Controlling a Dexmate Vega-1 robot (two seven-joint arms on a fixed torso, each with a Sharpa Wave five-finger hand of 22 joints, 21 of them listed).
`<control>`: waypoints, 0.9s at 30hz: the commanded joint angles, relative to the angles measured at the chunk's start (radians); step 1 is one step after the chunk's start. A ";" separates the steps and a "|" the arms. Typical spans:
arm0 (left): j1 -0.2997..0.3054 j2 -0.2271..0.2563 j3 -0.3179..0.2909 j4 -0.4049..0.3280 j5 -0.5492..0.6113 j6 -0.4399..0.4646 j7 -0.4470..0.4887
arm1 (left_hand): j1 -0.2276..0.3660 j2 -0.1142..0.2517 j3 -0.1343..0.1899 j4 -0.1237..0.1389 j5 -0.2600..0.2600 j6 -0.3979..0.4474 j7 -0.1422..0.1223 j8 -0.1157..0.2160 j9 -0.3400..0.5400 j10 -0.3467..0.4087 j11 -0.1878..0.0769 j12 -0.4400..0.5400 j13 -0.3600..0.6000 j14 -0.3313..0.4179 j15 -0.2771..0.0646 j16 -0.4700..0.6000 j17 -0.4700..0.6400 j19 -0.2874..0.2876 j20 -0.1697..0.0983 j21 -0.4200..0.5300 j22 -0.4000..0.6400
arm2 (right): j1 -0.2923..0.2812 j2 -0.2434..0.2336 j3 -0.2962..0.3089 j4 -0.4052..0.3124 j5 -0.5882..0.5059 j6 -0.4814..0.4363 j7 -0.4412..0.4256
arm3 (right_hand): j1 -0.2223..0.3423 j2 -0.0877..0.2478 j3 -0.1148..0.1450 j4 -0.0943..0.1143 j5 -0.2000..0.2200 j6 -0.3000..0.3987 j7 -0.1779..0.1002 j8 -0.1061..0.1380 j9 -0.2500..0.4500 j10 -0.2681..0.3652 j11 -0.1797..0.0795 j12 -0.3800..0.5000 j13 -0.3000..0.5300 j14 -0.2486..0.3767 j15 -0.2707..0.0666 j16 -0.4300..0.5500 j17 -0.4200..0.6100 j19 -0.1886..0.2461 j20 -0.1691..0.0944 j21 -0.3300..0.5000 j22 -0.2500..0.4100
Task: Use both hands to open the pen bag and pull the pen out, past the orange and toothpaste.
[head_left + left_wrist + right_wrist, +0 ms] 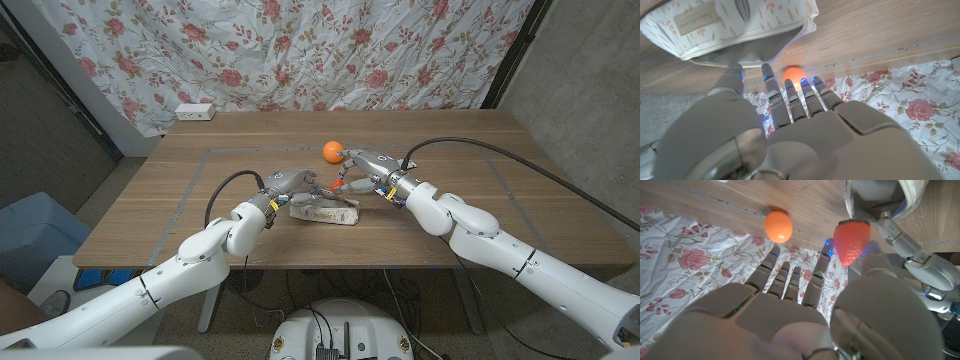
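The pen bag (325, 210) lay near the middle of the wooden desk (480, 220), a pale pouch printed with small leaves, its zipped mouth gaping open in the left wrist view (740, 30). A tan label was sewn on its side, but the writing on it was too small and blurred to read.

The left hand (288, 185) sat at the bag's left end with its fingers (771, 82) stretched toward the open edge of the pouch; whether it pinched the fabric could not be told.

The right hand (362, 170) hovered just above the bag's right end. It held a small red, strawberry-shaped object (852, 240) between the thumb and a finger, with the other fingers spread apart; in the head view the red piece (350, 185) showed just beneath the hand, above the bag.

The orange (332, 150) rested on the desk just behind the two hands, close to the right hand's fingertips, apart from the bag.

A white power strip (194, 112) lay at the far left corner of the desk, before a rose-patterned curtain (300, 50).
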 commanded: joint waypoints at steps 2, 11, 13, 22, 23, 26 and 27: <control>0.021 0.006 -0.051 0.006 -0.071 -0.037 0.047 | -0.012 0.009 -0.001 0.007 -0.001 -0.018 -0.001 -0.007 0.002 -0.005 -0.006 -0.003 0.002 -0.001 -0.049 -0.002 0.001 0.009 0.002 0.001 0.002 | -0.019 0.001 0.030 -0.017 0.027 -0.042 -0.025 | 0.008 0.008 -0.001 0.003 0.005 0.007 -0.001 0.010 0.003 0.010 -0.001 0.006 0.004 0.002 -0.001 0.005 0.004 0.005 0.000 0.000 0.003; 0.043 0.004 -0.096 0.019 -0.170 -0.083 0.074 | -0.024 0.013 -0.004 0.009 -0.002 -0.054 -0.003 -0.017 0.003 -0.018 -0.005 -0.010 0.002 -0.012 -0.039 -0.008 0.001 0.010 0.005 -0.001 0.002 | -0.040 -0.018 0.057 -0.040 0.048 -0.081 -0.036 | 0.010 0.009 -0.001 0.003 0.004 0.003 -0.001 0.011 0.004 0.011 -0.002 0.005 0.004 0.001 -0.002 0.005 0.004 0.006 0.002 0.000 0.003; 0.046 0.005 -0.104 0.026 -0.186 -0.098 0.084 | -0.028 0.016 -0.004 0.011 -0.002 -0.068 -0.002 -0.020 0.003 -0.023 -0.002 -0.012 0.002 -0.016 -0.036 -0.009 0.001 0.009 0.008 -0.002 0.002 | -0.046 -0.022 0.061 -0.051 0.046 -0.102 -0.035 | 0.010 0.009 -0.002 0.003 0.004 0.000 0.000 0.011 0.005 0.011 -0.002 0.005 0.004 -0.001 -0.002 0.005 0.005 0.006 0.002 0.000 0.003; 0.045 0.005 -0.135 0.067 -0.257 -0.158 0.109 | -0.041 0.027 -0.005 0.015 -0.001 -0.107 -0.006 -0.023 0.004 -0.044 0.006 -0.018 0.003 -0.034 -0.023 -0.014 0.001 0.008 0.011 -0.003 0.003 | -0.069 -0.047 0.091 -0.078 0.062 -0.150 -0.045 | 0.012 0.011 -0.002 0.003 0.004 -0.002 0.000 0.012 0.005 0.011 -0.005 0.004 0.004 -0.003 -0.006 0.004 0.005 0.010 0.003 0.001 0.003; 0.044 0.005 -0.137 0.068 -0.263 -0.155 0.109 | -0.043 0.028 -0.005 0.015 -0.001 -0.111 -0.006 -0.023 0.004 -0.047 0.008 -0.018 0.003 -0.039 -0.022 -0.016 0.001 0.008 0.009 -0.003 0.003 | -0.070 -0.049 0.091 -0.080 0.057 -0.156 -0.048 | 0.012 0.012 -0.002 0.003 0.004 -0.003 0.000 0.013 0.005 0.011 -0.005 0.004 0.004 -0.002 -0.006 0.004 0.005 0.010 0.003 0.001 0.003; 0.048 -0.003 -0.152 0.079 -0.297 -0.166 0.118 | -0.045 0.033 -0.004 0.014 0.000 -0.132 -0.007 -0.025 0.004 -0.060 0.014 -0.021 0.004 -0.051 -0.019 -0.018 0.000 0.004 0.002 -0.005 0.003 | -0.078 -0.059 0.099 -0.088 0.059 -0.171 -0.051 | 0.012 0.012 -0.002 0.004 0.003 -0.002 0.001 0.014 0.006 0.012 -0.006 0.004 0.004 -0.002 -0.008 0.005 0.006 0.013 0.002 0.002 0.003; 0.049 -0.006 -0.156 0.084 -0.310 -0.174 0.121 | -0.046 0.034 -0.004 0.014 0.000 -0.136 -0.008 -0.024 0.004 -0.064 0.016 -0.022 0.004 -0.055 -0.017 -0.019 0.000 0.004 0.000 -0.005 0.002 | -0.082 -0.061 0.103 -0.092 0.058 -0.180 -0.054 | 0.012 0.012 -0.003 0.004 0.003 -0.002 0.002 0.014 0.006 0.014 -0.008 0.004 0.004 -0.001 -0.009 0.005 0.006 0.014 0.002 0.002 0.003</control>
